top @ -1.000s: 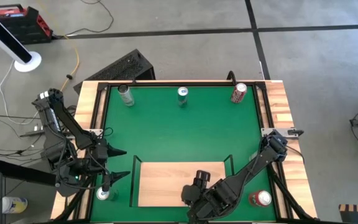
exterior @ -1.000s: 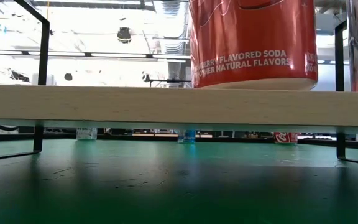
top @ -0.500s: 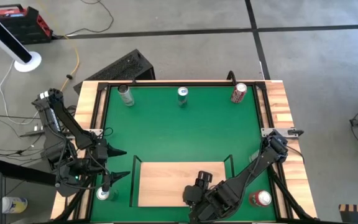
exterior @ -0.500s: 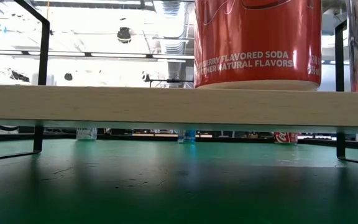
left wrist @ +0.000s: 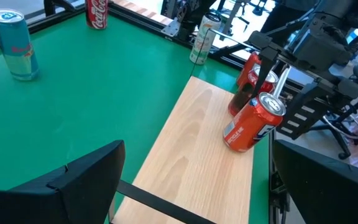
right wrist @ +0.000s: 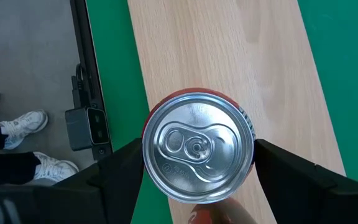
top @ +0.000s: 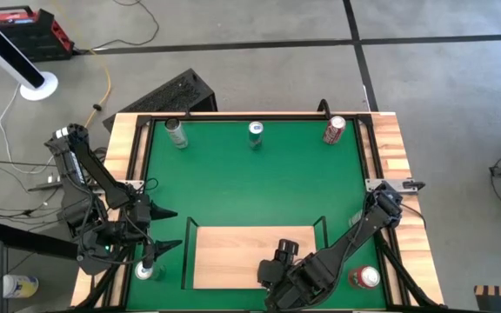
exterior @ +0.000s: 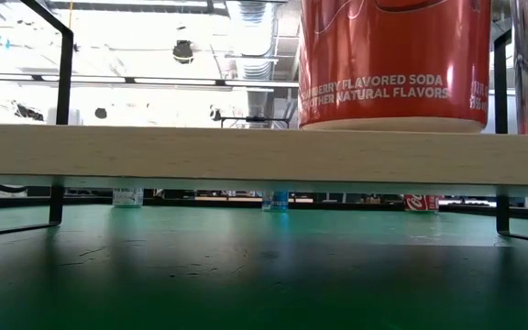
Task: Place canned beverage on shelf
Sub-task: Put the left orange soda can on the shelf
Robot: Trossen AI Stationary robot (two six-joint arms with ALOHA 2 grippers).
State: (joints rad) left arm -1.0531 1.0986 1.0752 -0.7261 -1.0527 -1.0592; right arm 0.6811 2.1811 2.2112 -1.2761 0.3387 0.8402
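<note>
**Soda can of red aluminium (exterior: 392,64) creeps right along the shelf**

Right gripper (top: 278,259) is clamped on the red can from above, one dark finger on each side of its body. It sits over the near right part of the flat pale-wood shelf with thin black rails (top: 233,252). Over the last second the can has slid a little to the right along the board. Its height has hardly changed. From table level its base looks to be at the board's top face, whether touching or just above I cannot tell. The left wrist camera shows it tilted, not yet upright.

So the placing is close but unfinished — the can needs squaring up and seating flat before the fingers let go, or it may tip.

Left gripper (top: 165,229) waits over the near left corner of the green mat (top: 250,183), fingers spread wide and holding nothing, beside a silver can (top: 146,271). A second red can (top: 364,277) stands off the shelf at the near right. Three more cans (top: 255,133) line the far edge.
</note>
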